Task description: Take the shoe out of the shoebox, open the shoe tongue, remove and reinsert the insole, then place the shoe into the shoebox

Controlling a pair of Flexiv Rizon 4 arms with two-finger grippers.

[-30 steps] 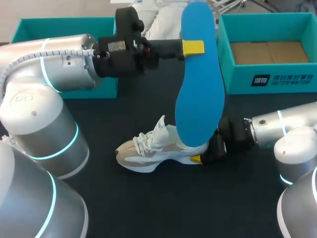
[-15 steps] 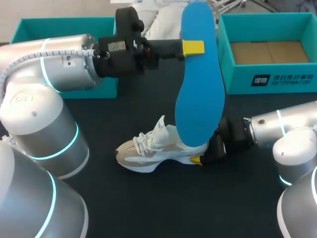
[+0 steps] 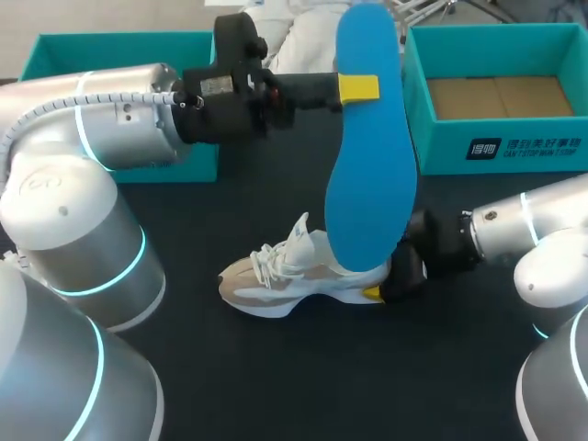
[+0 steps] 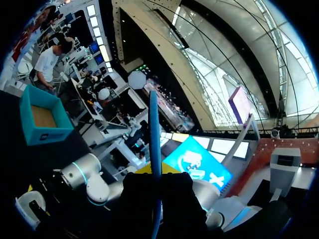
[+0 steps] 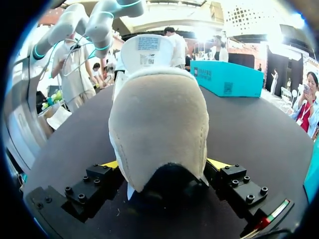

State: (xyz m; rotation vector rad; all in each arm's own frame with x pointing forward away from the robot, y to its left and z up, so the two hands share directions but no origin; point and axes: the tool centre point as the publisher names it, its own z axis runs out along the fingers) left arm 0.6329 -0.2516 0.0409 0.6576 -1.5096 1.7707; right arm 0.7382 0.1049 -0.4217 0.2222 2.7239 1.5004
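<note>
1. Comparing this moment with the half-second before it, a small shift is seen at the lower right of the head view. The right gripper (image 3: pixel 390 280) is drawn a little toward the right edge. The shoe (image 3: pixel 285 276) is carried along with it, so that its toe sits slightly further right on the table (image 3: pixel 276 386).
2. The right gripper is clamped on the shoe at the heel. In the right wrist view a yellow tip is pressed against each side of the heel, and the shoe is laid toe-away, straight ahead of the fingers.
3. Nothing is altered at the upper centre of the head view. The blue insole (image 3: pixel 367 138) is held upright, pinched near its upper end by the left gripper (image 3: pixel 358 89). Its lower end is seen in front of the shoe's opening. In the left wrist view it is shown edge-on, gripped between the fingers.
4. The shoebox (image 3: pixel 496 152) is left open at the upper right, with its cardboard floor showing. A second teal box (image 3: pixel 110 46) at the upper left is partly hidden by the left arm.
5. The removal of the insole is judged done. The small pull on the shoe is taken as a lining-up of its opening under the insole. Reinsertion and boxing are judged still to come.
</note>
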